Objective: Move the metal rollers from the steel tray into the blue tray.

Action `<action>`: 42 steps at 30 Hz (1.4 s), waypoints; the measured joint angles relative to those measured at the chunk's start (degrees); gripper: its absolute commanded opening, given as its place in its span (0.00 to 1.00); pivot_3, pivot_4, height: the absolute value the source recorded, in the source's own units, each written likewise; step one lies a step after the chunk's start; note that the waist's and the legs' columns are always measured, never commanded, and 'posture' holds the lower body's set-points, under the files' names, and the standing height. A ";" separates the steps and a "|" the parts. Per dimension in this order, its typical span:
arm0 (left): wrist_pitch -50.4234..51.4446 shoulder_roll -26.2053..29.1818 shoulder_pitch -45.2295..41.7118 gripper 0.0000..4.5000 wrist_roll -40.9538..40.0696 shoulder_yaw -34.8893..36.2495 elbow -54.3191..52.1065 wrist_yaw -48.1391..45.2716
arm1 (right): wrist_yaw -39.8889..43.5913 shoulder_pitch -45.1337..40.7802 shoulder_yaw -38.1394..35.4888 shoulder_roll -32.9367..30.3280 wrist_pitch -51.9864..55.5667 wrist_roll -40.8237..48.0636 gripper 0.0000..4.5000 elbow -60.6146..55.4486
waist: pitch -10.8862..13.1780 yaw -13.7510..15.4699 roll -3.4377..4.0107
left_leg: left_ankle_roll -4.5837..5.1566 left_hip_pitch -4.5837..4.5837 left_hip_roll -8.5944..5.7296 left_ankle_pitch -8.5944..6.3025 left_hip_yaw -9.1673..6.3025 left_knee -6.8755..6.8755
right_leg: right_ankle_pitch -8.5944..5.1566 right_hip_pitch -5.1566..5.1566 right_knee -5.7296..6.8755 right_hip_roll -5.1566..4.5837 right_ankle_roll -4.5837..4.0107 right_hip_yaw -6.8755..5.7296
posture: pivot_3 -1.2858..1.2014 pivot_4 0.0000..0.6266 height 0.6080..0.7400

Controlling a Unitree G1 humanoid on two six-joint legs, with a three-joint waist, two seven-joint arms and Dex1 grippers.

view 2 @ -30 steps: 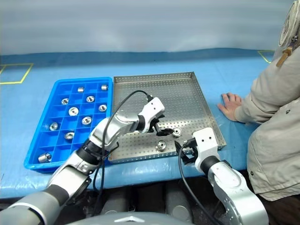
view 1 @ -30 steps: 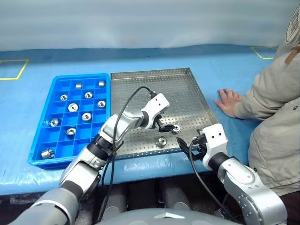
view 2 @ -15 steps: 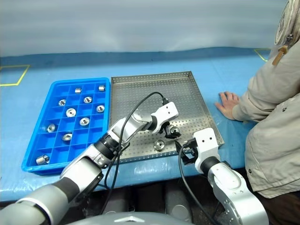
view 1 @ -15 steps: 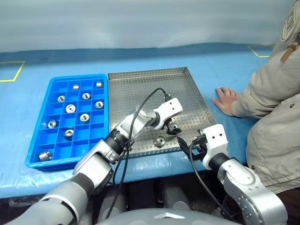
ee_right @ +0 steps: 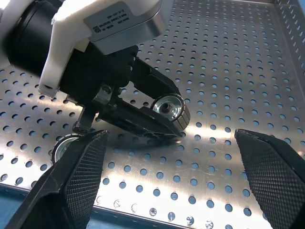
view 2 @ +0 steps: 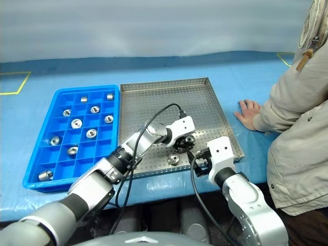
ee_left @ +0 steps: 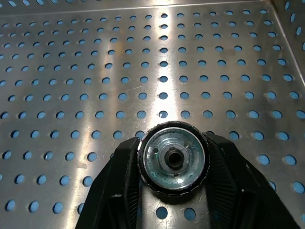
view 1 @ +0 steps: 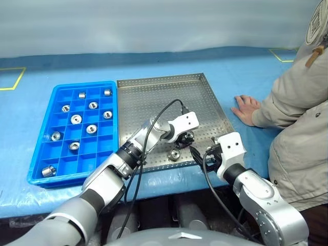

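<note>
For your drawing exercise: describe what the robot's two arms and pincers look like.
Both arms have silver-grey rounded shells with black joints. Each ends in a white boxy wrist block, and a black cable loops along each arm. The left pincer and right pincer each have two black fingers; the right's fingers are knurled.

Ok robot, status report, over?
Left claw shut on one shiny metal roller in perforated steel tray. Right claw open. Second roller loose nearby.

rollers: one shiny roller (ee_left: 174, 160) is standing on edge in my left end effector (view 1: 187, 137); another (view 1: 174, 154) is lying nearby; ten are sitting in compartments.
steel tray (view 1: 154, 97): is lying right of the blue tray (view 1: 43, 154).
</note>
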 measured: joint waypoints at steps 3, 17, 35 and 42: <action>-0.46 -0.02 0.80 0.38 -0.06 2.60 0.49 2.41 | 0.33 -1.02 -0.01 -0.13 -0.02 -0.03 1.00 0.29 | 0.00 -0.07 0.00 | 0.00 0.03 0.01 0.00 0.06 0.00 | 0.02 -0.01 0.02 0.02 0.03 0.07 | 0.43 0.24 1.00; 16.66 4.04 17.08 0.38 -2.91 26.51 -37.31 21.46 | 5.56 -13.92 6.26 -1.50 -0.29 0.24 1.00 7.83 | 0.02 1.99 0.00 | 0.02 0.04 0.02 -0.01 0.11 -0.04 | 0.23 -0.04 0.04 0.00 0.35 0.18 | 0.53 0.24 1.00; 35.83 5.08 40.33 0.38 1.17 31.97 -65.59 35.57 | 12.90 -21.81 13.90 -0.96 -2.73 0.46 1.00 15.43 | 0.05 7.65 -0.05 | 0.03 0.04 0.00 -0.02 -0.01 0.02 | 0.05 0.07 -0.02 -0.06 0.05 -0.02 | 0.57 0.24 1.00; 36.91 3.25 41.25 0.38 -0.57 32.98 -66.24 36.51 | 12.52 -20.01 13.82 -0.89 -2.73 0.44 1.00 15.39 | 0.03 7.50 -0.02 | 0.03 0.06 0.01 -0.02 -0.02 0.02 | 0.03 0.09 -0.02 -0.08 0.02 -0.05 | 0.56 0.24 1.00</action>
